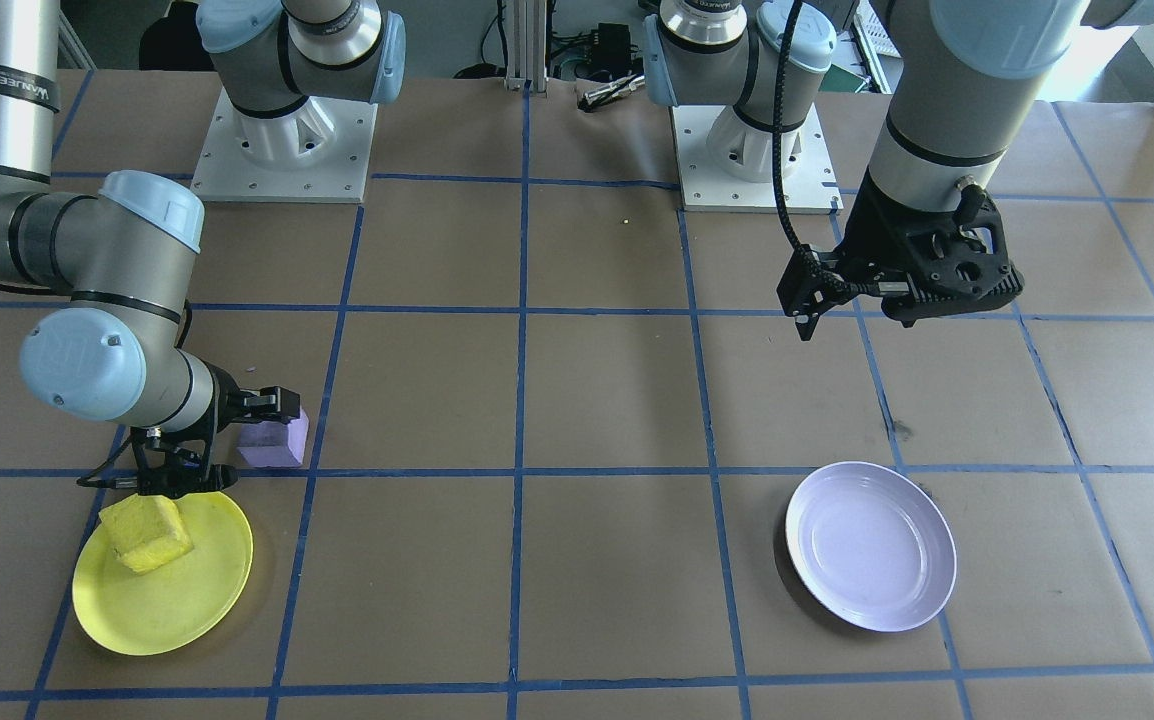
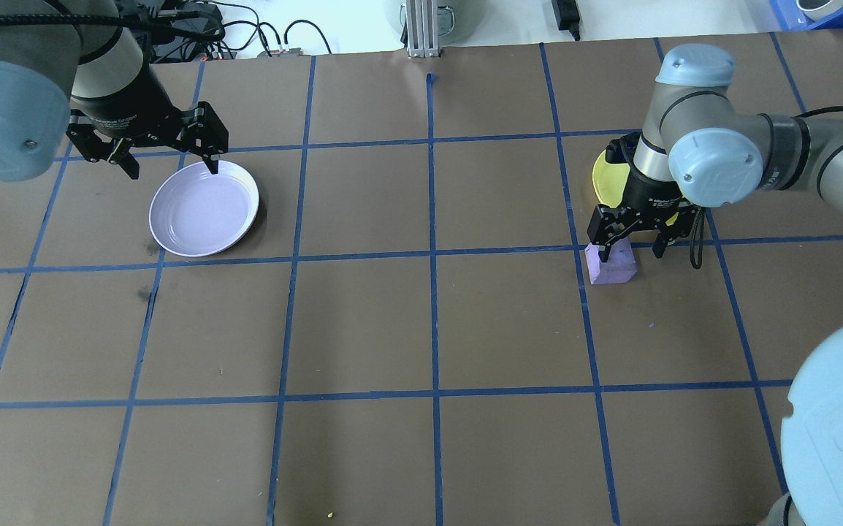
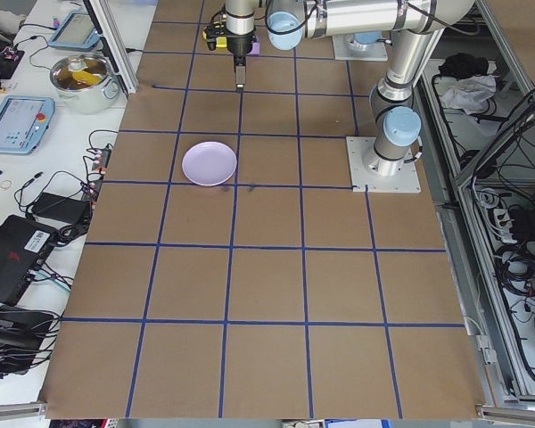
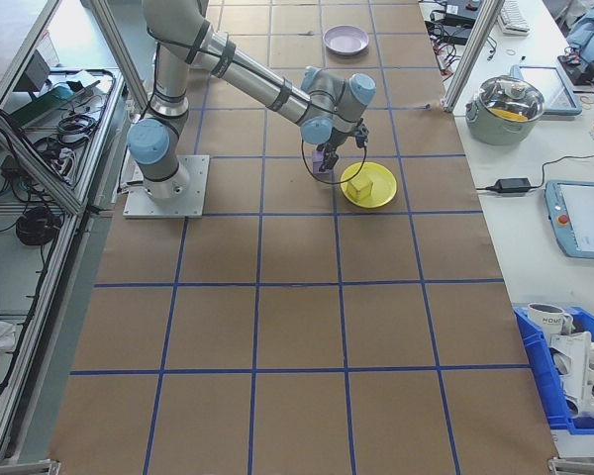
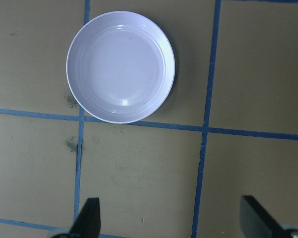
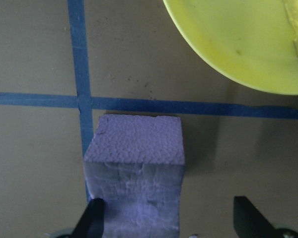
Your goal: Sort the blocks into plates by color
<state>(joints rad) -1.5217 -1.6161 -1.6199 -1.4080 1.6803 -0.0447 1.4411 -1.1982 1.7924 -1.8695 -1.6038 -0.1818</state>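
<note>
Half of the sorting looks done. The yellow block [image 1: 146, 535] is seen lying in the yellow plate [image 1: 187, 600], toward the plate's edge nearest the right arm, so that colour is judged finished. The purple block [image 2: 611, 264] is not yet sorted: it sits on the brown paper beside a blue tape crossing, just beside the yellow plate but outside it, and well apart from the purple plate [image 2: 204, 208], which lies bare on the far side of the table. The right gripper [image 2: 633, 237] is held low over the purple block with its fingers spread; in the right wrist view one fingertip [image 6: 92, 218] is seen against the block's left side, while the other stands clear to the right with a gap of bare paper between it and the block, so the block is straddled off-centre and is not clamped. Whether the near fingertip is actually touching the foam cannot be told. The left gripper [image 2: 166, 150] hovers high above the table, well clear of the purple plate, with its fingers likewise apart and nothing between them; in its wrist view only the plate and the taped paper are seen. What is left, as judged from this, is for the purple block to be gripped, lifted, carried across the table and set down in the purple plate. Since the plate lies on the left arm's side, a long reach or a hand-over may be called for.
</note>
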